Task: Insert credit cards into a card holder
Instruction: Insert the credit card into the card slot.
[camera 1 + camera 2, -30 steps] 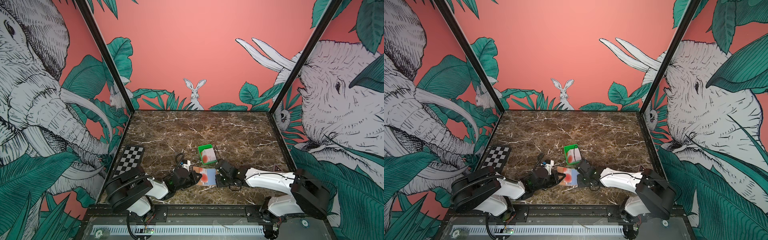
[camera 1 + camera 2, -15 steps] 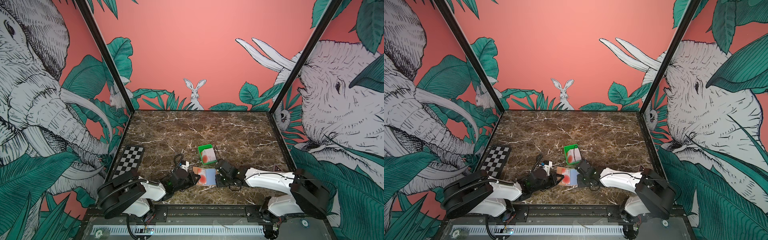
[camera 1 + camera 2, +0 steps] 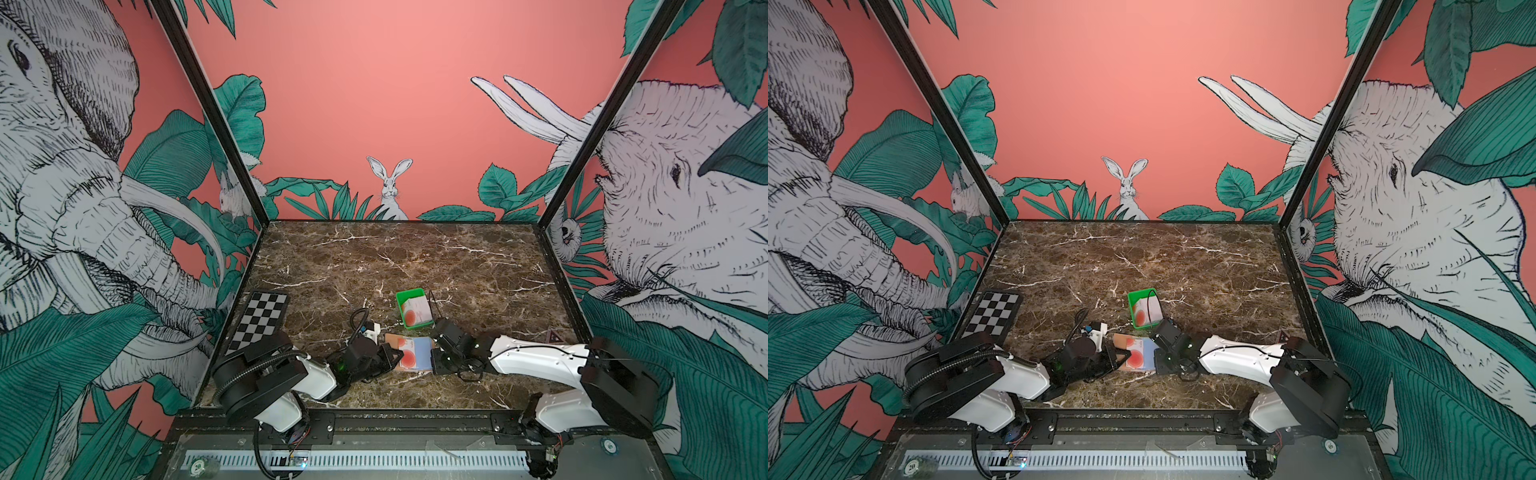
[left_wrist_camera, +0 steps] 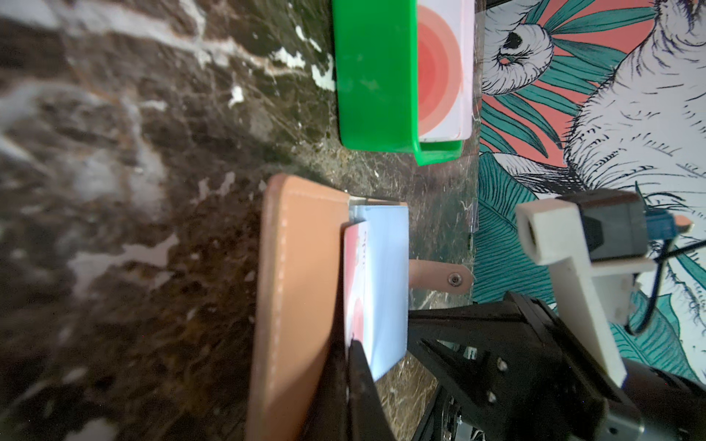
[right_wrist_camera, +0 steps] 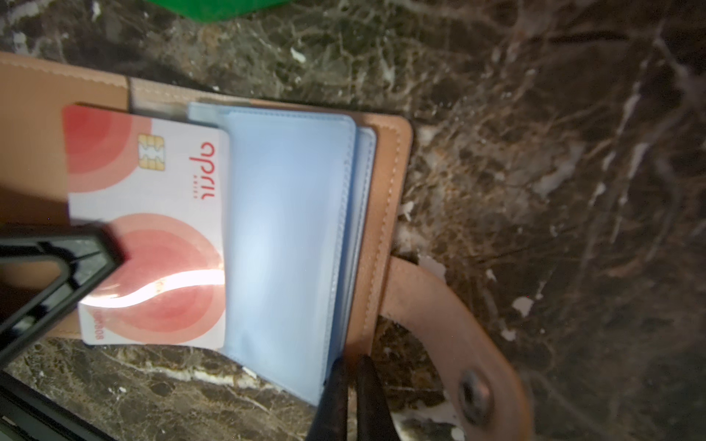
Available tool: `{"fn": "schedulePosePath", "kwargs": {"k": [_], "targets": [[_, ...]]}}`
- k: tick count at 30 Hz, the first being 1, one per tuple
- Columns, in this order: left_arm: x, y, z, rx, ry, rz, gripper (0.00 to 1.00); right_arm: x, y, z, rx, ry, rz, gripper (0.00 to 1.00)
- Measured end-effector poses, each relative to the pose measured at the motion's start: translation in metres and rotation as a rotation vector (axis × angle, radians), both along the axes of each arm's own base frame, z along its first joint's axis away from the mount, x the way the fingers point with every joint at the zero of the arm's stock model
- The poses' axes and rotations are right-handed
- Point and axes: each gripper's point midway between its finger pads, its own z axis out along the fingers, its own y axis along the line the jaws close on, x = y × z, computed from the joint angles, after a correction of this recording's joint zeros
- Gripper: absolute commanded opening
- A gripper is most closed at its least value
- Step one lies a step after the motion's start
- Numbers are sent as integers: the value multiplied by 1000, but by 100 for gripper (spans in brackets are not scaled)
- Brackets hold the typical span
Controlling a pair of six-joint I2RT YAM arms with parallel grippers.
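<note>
The tan card holder [image 3: 391,338] [image 3: 1120,340] lies open on the marble near the front, showing light blue sleeves [image 5: 286,229] [image 4: 386,286]. A white credit card with red circles [image 5: 153,229] [image 4: 357,275] [image 3: 405,353] sits partly over the top sleeve. My left gripper [image 4: 353,343] [image 3: 395,358] [image 3: 1118,359] is shut on that card's outer end. One of its fingers [image 5: 57,267] lies across the middle of the card's outer edge. My right gripper [image 5: 349,362] [image 3: 434,356] [image 3: 1156,358] is shut on the holder's tan edge [image 5: 386,229], beside the snap strap [image 5: 473,389] [image 4: 443,277].
A green tray [image 3: 402,296] [image 3: 1133,296] [image 4: 374,76] stands just behind the holder with another white and red card [image 3: 415,313] [image 4: 439,68] in it. A checkerboard plate [image 3: 259,320] lies at the left wall. Both arms reach in low from the front rail.
The left arm's rear links have risen slightly and drifted right. Both grippers, the card and the holder stay almost where they were.
</note>
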Motion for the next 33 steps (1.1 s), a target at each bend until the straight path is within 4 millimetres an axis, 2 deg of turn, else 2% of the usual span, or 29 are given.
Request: {"fn": "schedulePosePath", "kwargs": {"k": [22,26,29,33], "targets": [[1,-11,-7,-22,16,-20,0,0,0,0,0,1,-3,8],[3,-15,-7,-15,24,-23,6,0,-1,-1,-4,0,-5,7],[3,-17,-9,7,38,-27,15,1,-1,-1,-13,-3,-10,7],[3,-17,-11,37,50,-35,19,3,-2,-1,-23,-5,-14,7]]}}
